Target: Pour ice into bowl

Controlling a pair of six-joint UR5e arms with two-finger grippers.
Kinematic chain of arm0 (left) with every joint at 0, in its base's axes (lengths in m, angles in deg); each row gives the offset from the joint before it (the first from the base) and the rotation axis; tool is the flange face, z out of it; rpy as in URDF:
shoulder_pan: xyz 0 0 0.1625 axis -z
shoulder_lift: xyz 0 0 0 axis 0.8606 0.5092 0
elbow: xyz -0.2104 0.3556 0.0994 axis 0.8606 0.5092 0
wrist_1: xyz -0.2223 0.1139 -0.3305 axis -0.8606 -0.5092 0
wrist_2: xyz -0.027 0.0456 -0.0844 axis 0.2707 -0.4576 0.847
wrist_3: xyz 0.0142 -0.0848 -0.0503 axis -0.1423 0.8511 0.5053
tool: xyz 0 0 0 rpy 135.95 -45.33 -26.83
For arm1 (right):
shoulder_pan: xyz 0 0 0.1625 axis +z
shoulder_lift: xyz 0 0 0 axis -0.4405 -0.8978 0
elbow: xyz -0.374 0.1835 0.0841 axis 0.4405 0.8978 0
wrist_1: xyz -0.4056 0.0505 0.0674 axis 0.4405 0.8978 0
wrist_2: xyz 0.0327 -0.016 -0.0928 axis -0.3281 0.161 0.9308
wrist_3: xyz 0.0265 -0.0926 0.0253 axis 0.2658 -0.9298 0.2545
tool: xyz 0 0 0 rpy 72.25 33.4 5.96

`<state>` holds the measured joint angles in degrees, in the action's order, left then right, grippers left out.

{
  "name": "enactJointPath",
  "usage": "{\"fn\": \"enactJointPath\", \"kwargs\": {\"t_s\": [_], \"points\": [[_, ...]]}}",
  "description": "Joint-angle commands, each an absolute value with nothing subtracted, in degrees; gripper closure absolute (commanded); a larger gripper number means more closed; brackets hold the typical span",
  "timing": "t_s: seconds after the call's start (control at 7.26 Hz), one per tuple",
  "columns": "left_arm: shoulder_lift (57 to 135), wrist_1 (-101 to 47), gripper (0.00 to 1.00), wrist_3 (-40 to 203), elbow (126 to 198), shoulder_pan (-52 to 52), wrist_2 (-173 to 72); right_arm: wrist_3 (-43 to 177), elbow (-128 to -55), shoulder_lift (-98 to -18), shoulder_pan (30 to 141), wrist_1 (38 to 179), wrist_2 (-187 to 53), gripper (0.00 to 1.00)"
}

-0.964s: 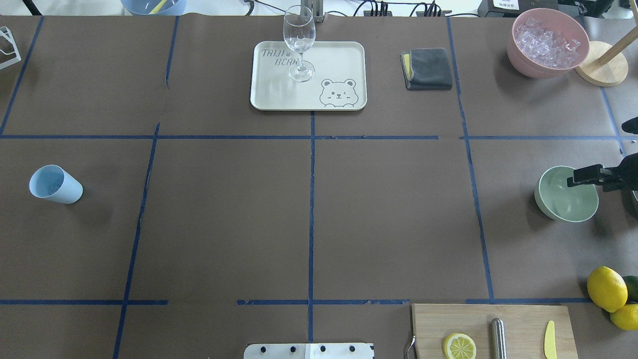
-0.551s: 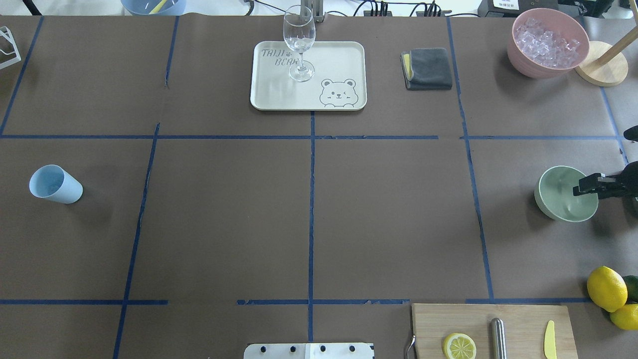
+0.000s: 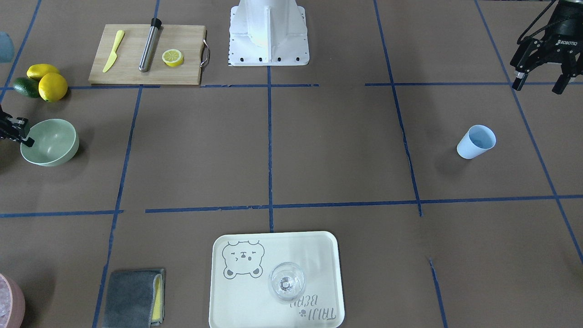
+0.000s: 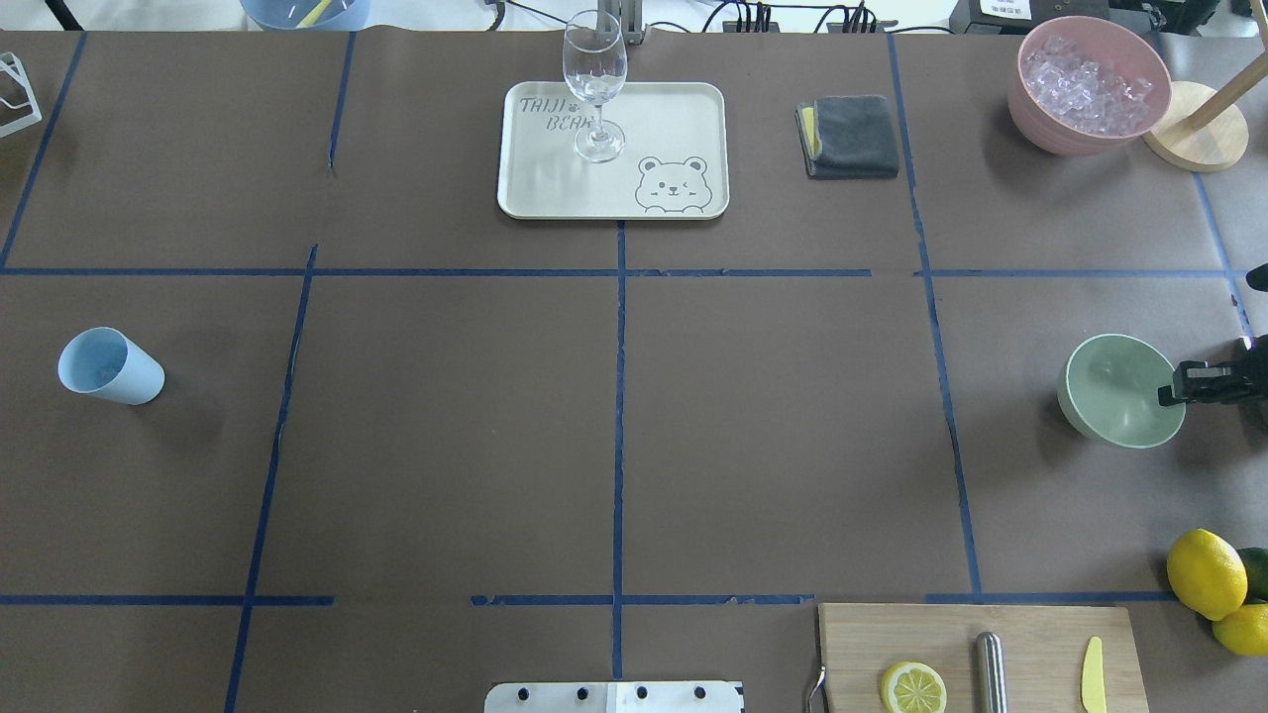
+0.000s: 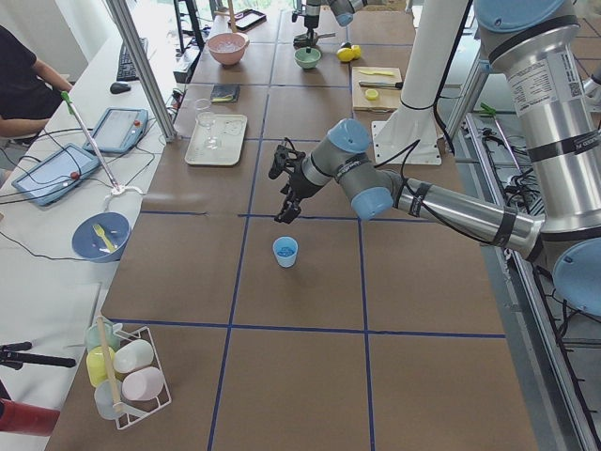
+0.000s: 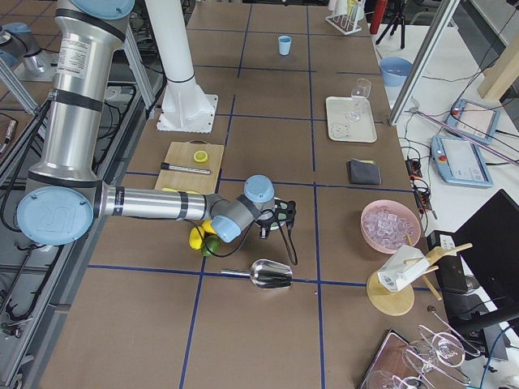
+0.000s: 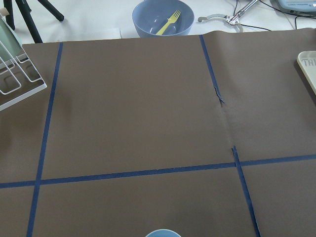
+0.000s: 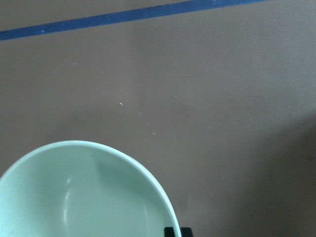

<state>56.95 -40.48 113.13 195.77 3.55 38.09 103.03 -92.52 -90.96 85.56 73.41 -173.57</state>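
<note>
Hanging in the upper right of the front-facing view, the left gripper (image 3: 537, 86) has its fingers spread wide with nothing between them. It is up and to the right of the blue cup (image 3: 476, 141), which stands alone at mid-right; ice inside the cup cannot be made out. At the right edge of the overhead view, the right gripper (image 4: 1187, 383) sits at the rim of the mint-green bowl (image 4: 1102, 391). Its fingers pinch that rim.

2 whole lemons (image 4: 1206, 573), 1 grn bowl (image 4: 1109, 396), 1 pink tub (image 4: 1030, 109), 1 tray (image 4: 674, 119)
</note>
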Motion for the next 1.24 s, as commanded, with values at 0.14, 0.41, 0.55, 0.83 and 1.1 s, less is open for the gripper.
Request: {"fn": "enactJointPath", "kwargs": {"t_s": [0.14,0.41,0.55,0.83,1.1], "points": [[56.3,-43.4,0.00,124.8,195.7,-4.9,34.1,108.0,-98.6,-90.1,87.7,74.1,-179.0,1.00],[52.5,-46.5,0.00,132.2,195.1,-19.1,17.3,117.9,-100.3,-84.9,87.7,74.1,-180.4,1.00],[52.4,-46.6,0.00,133.8,195.0,-21.5,16.7,122.6,-100.7,-82.1,86.3,74.1,-180.4,1.00],[51.2,-46.9,0.00,140.2,193.5,-30.2,6.1,129.9,-101.8,-77.9,83.6,74.5,-180.4,1.00],[49.9,-52.7,0.00,144.4,188.5,-37.2,-3.3,132.3,-105.4,-73.5,81.7,83.1,-179.9,1.00]]}}
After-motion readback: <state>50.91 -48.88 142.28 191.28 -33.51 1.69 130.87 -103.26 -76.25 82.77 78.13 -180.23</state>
